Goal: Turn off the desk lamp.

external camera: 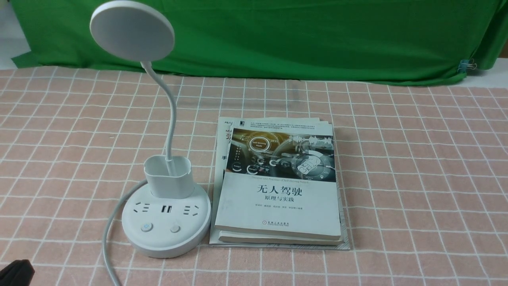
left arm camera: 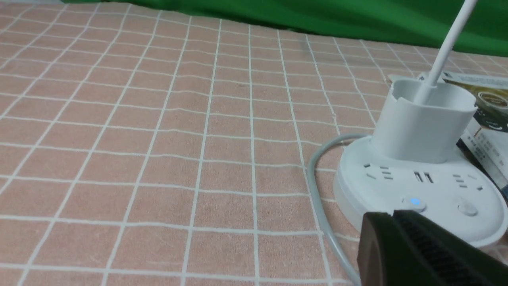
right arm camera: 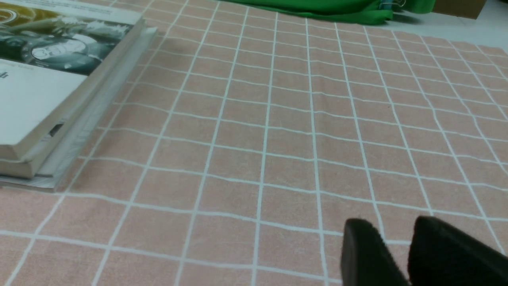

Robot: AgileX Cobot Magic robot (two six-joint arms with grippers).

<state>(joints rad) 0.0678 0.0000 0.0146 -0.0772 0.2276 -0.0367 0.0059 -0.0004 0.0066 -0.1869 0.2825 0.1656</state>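
While the desk lamp (external camera: 168, 222) stands upright on the checked tablecloth (external camera: 416, 178), toward the robot's left, its thin neck (external camera: 172, 115) rises in a bend from the cup-shaped holder (external camera: 168, 178) to a flat round head (external camera: 132, 31) tipped in front of the green cloth (external camera: 297, 39); on the white base I can make out sockets and two round buttons, one with a small blue light (left arm camera: 414, 201), and a grey cable (external camera: 109, 238) curls around the side away from the books; those books (external camera: 278, 190) lie stacked just beside the base, a Chinese title on the top cover; the left gripper (left arm camera: 392, 213) has its fingertips together or nearly so, nothing visible between them, near the base; the right gripper (right arm camera: 391, 222) has its fingertips parted with a gap between them, over the tablecloth, apart from the books
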